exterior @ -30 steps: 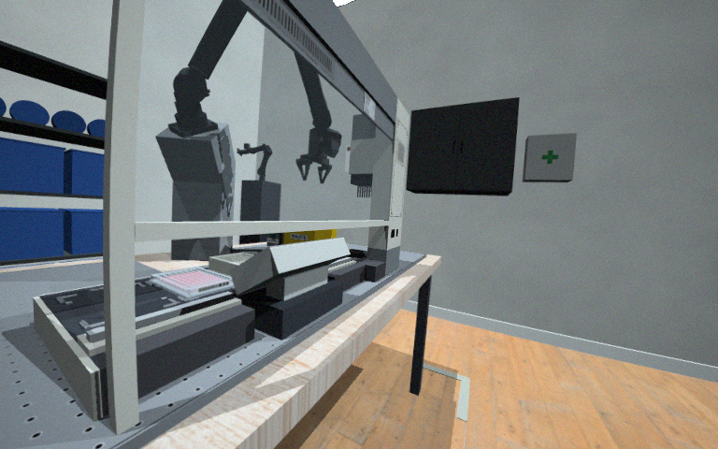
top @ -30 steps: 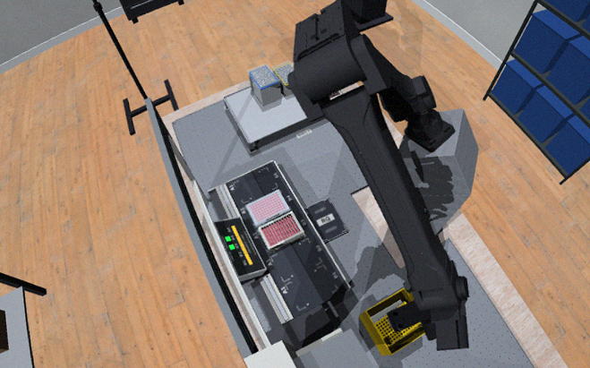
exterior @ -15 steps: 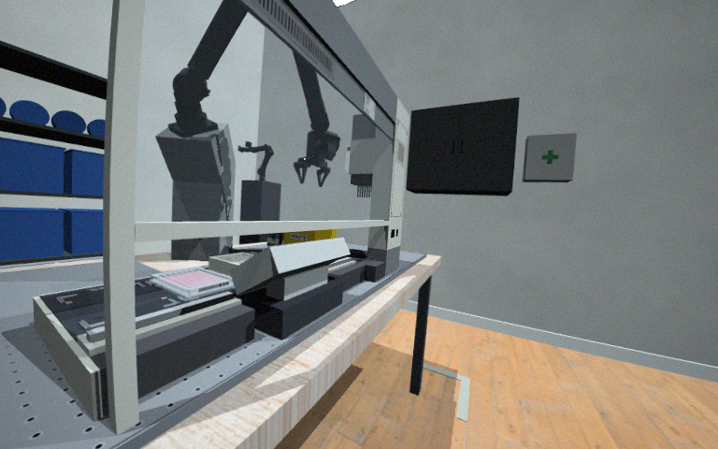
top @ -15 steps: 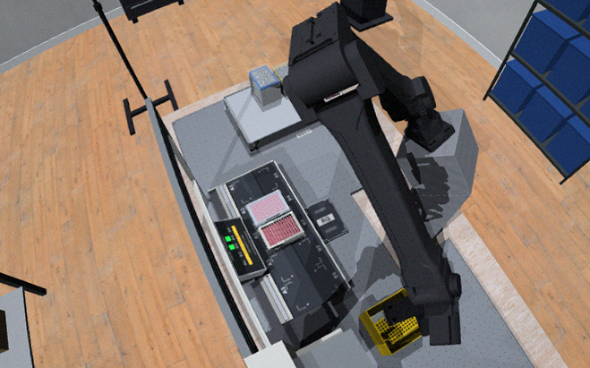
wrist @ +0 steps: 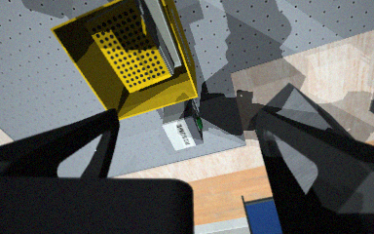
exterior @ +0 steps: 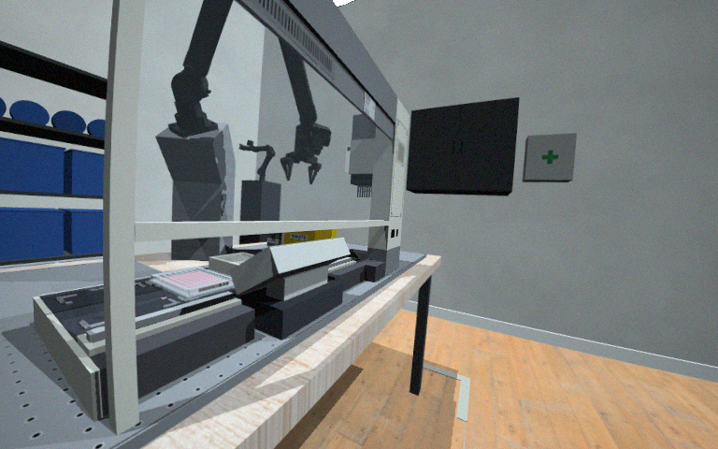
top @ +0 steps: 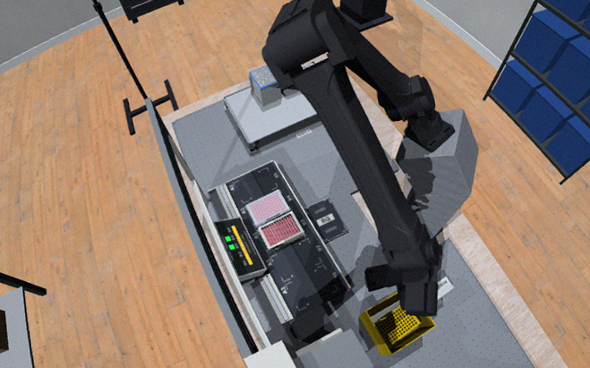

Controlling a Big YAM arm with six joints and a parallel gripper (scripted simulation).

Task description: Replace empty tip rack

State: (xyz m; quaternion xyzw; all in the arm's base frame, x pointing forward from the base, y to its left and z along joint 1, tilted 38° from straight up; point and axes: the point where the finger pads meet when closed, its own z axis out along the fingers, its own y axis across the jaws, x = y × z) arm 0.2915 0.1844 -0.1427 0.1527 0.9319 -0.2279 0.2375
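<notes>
Empty rack (wrist: pixel 132 59) lies inside the bin (wrist: pixel 109 99); my hand (wrist: pixel 187 141) hangs wide, holding nothing. I'd lift straight, then swing toward the shelf (top: pixel 274 120), skirting the plates (top: pixel 280 230).

I'm seeing a yellow waste bin (wrist: pixel 83 58) holding a yellow rack (wrist: pixel 131 56) dotted with dark holes, on a grey perforated tabletop (wrist: pixel 39 88).

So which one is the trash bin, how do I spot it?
Find the big black robot arm over the grey table and follow it down to its open fingers. Just below them stands a bin. It is the only bright yellow thing there, with a holey yellow rack lying inside.
</notes>
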